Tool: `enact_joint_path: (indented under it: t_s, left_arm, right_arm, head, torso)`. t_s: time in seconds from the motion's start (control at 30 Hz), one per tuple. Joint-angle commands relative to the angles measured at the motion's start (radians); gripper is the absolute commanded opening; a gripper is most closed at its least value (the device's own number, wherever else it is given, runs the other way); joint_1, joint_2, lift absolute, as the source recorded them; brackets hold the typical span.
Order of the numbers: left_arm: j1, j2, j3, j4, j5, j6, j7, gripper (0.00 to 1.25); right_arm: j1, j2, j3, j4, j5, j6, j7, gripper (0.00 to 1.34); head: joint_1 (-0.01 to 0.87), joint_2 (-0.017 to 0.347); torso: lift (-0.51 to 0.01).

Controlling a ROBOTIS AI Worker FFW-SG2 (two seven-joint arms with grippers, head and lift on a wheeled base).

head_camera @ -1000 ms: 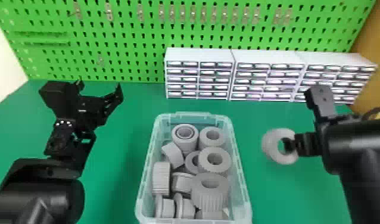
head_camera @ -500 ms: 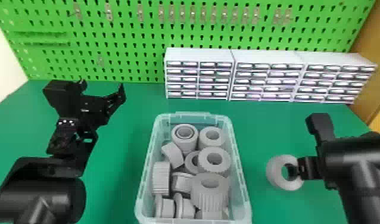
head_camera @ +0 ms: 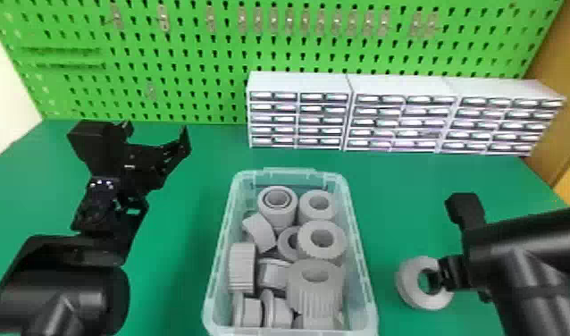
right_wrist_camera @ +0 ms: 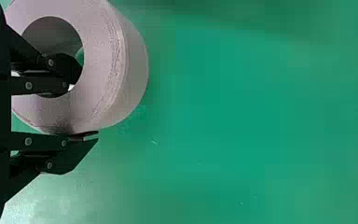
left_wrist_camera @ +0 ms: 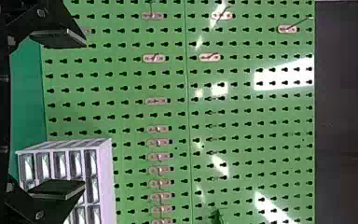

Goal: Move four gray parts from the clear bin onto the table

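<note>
Across green table [head_camera: 409,192], your right gripper [right_wrist_camera: 85,108] is pinching a ring [right_wrist_camera: 103,79] right of the bin [head_camera: 362,272], left gripper [left_wrist_camera: 84,114] gaping.

The clear bin [head_camera: 363,277], open-topped, stands on the green table [head_camera: 177,286], holding a jumble of gray parts [head_camera: 315,297], some ribbed, some hole-up, others on their sides. Right of the bin, well apart, a thick gray ring [head_camera: 409,286] is pinched by its wall.
</note>
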Motion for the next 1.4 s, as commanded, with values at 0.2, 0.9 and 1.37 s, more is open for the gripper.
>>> enact_joint_path:
  t_s: [0.2,0.9,1.37]
  left_arm:
    - [0.0,0.0,0.001,0.0,0.0,0.004,-0.003,1.04]
    - [0.003,0.0,0.005,0.0,-0.001,0.004,-0.008,1.04]
    - [0.005,0.0,0.008,0.0,-0.001,0.004,-0.009,1.04]
  right_arm:
    - [0.001,-0.002,-0.004,0.027,-0.002,0.004,0.0,0.17]
    - [-0.002,0.002,0.031,0.022,0.07,0.004,0.0,0.74]
    - [-0.014,-0.001,0.068,-0.004,0.143,0.004,0.0,0.74]
  head:
    - [0.678,0.034]
    - [0.678,0.034]
    - [0.678,0.034]
  torso:
    - [-0.05]
    - [-0.05]
    - [-0.05]
